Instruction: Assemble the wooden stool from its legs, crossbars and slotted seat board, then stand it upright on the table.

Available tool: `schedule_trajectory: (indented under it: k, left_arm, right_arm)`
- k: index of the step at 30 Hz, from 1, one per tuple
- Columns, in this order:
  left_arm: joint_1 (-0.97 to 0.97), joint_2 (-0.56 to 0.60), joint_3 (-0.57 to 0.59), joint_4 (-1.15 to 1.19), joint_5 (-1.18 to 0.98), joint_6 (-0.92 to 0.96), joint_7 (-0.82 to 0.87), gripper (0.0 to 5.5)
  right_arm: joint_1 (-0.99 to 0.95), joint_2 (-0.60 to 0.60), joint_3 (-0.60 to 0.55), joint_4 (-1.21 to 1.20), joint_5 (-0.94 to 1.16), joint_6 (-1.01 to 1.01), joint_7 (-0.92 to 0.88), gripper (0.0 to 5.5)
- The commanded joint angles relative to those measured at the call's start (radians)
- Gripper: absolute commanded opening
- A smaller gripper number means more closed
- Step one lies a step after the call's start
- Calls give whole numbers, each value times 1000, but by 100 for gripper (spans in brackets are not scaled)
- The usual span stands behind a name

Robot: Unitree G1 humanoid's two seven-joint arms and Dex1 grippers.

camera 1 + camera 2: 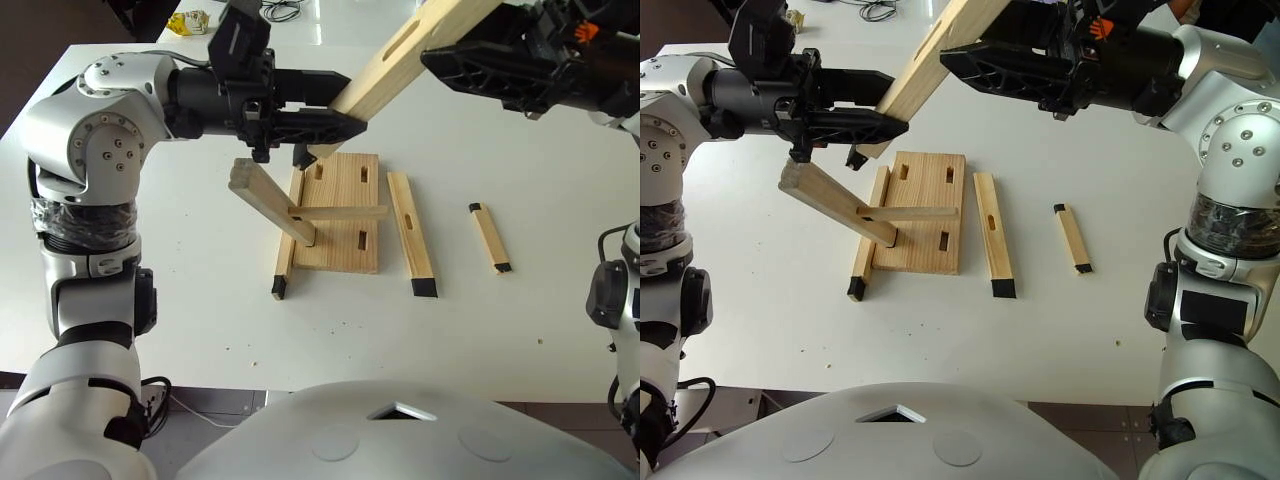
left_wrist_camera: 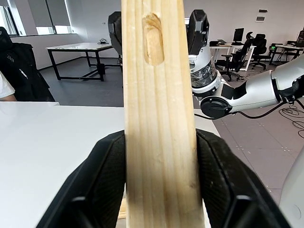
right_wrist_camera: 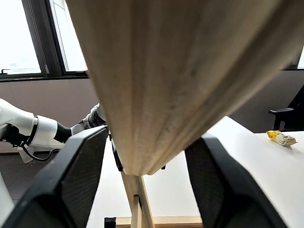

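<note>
Centrally, above the white counter (image 1: 200, 310), a long leg (image 1: 385, 65) is held slanted in the air by both grippers. Its lower end is clamped by the left gripper (image 1: 345, 105), whose jaws are closed narrowly on the wood's two sides. Its upper part is pinched by the right gripper (image 1: 445, 45), whose jaws are likewise shut against the wood. The lower end is hung high above the seat board (image 1: 340, 185), probably so that it can be steered into a slot there. Two grips are likely used to stop so long a piece from swinging.

The seat board is laid flat on the counter, slots upward. A second leg (image 1: 265, 200) is seated at the near left slot, standing upright, and a thin crossbar (image 1: 350, 212) is stuck out from it across the board. A third leg (image 1: 283, 270) is laid along the board's left edge. A fourth leg (image 1: 412, 235) is laid just beside the right edge. A short bar (image 1: 490, 238) is left well apart, farther right.
</note>
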State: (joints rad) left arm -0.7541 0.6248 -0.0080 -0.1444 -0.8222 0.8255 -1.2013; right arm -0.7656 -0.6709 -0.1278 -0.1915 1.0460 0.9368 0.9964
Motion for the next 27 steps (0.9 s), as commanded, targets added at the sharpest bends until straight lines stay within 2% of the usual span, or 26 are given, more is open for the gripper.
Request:
schedule_trajectory:
  k: [1,13,27]
  left_arm:
    - [1,-1,-7,-15,12,-6,13,206]
    - [8,6,-6,-10,31,-21,26,206]
    - [-41,-37,3,67,92,-33,81,206]
  right_arm:
    - [-13,8,3,-27,19,19,-7,220]
    - [43,-48,49,-58,-69,-17,33,206]
    - [69,-53,75,-62,-120,-90,31,206]
